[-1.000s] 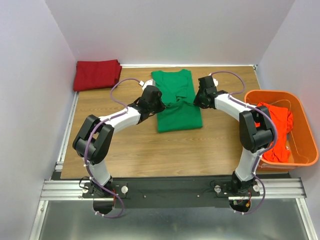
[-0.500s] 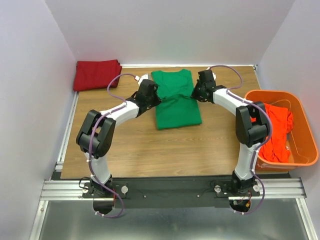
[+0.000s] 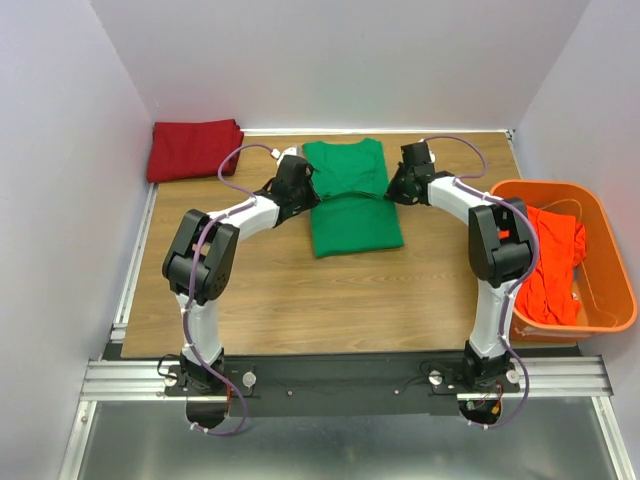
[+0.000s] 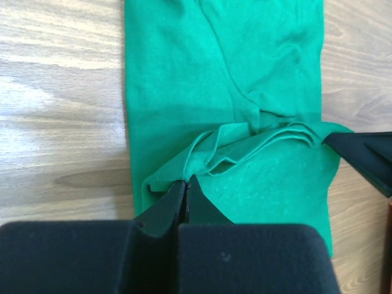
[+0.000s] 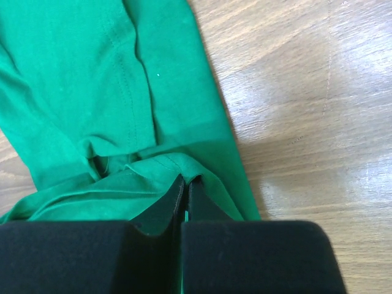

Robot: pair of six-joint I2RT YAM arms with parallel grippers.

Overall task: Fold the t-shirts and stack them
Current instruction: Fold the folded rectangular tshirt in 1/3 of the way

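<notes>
- There were white walls (image 3: 340,60) all around a wooden table (image 3: 300,300), and a green t-shirt (image 3: 355,215) lay on the far part of it.
- The left gripper (image 4: 185,182) had its jaws pressed tight together on a bit of cloth at the left edge of the green t-shirt, about halfway along it.
- The right gripper (image 5: 185,180) had its jaws squeezed together too. It pinched the right edge of the green t-shirt, straight across from the left one.
- Between the two grippers, the green cloth was bunched into a wrinkly fold that ran across the shirt.
- The rest of the green t-shirt lay flat on the wood, on the near side and the far side of that fold.
- A dark red t-shirt (image 3: 193,148) lay folded well to the left of the green t-shirt, in the far corner.
- An orange basket (image 3: 540,185) stood well to the right of the green t-shirt, with an orange-red t-shirt (image 3: 555,255) crumpled up inside it.
</notes>
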